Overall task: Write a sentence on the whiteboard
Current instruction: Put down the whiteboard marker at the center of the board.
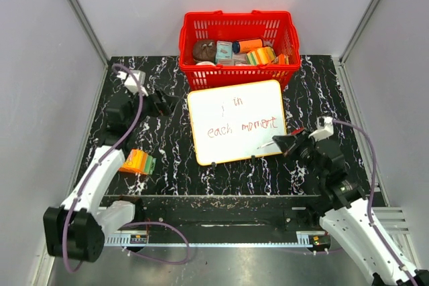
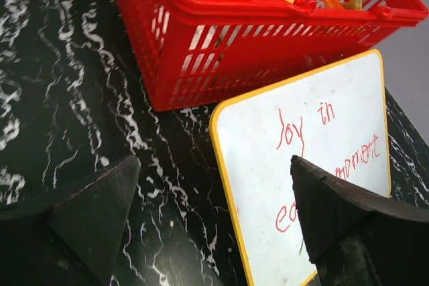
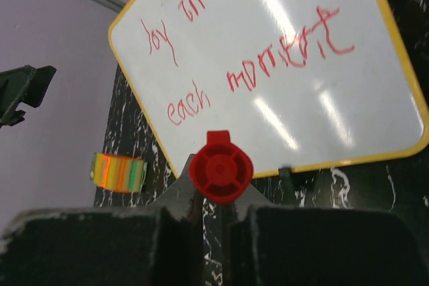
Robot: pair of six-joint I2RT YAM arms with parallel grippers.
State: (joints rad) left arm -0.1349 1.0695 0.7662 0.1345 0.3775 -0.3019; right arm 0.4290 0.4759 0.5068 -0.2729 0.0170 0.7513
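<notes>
- Whiteboard (image 1: 231,147): one, sentence (image 1: 241,127) in two red lines.
- Basket (image 1: 234,17): one, just behind it, full.
- Left hand (image 2: 213,163) spread wide, empty; right hand (image 3: 214,218) clamped on one red marker (image 3: 220,173).

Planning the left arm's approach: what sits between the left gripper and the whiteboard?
Nothing: only bare black marbled tabletop separates the left gripper from the whiteboard, shown in the top and left wrist views.

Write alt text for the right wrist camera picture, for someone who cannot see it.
A whiteboard with a yellow rim carries red handwriting reading "joy in each moment". Below it, the right gripper is shut on a red marker, seen end-on. A striped pad of notes lies at left.
</notes>
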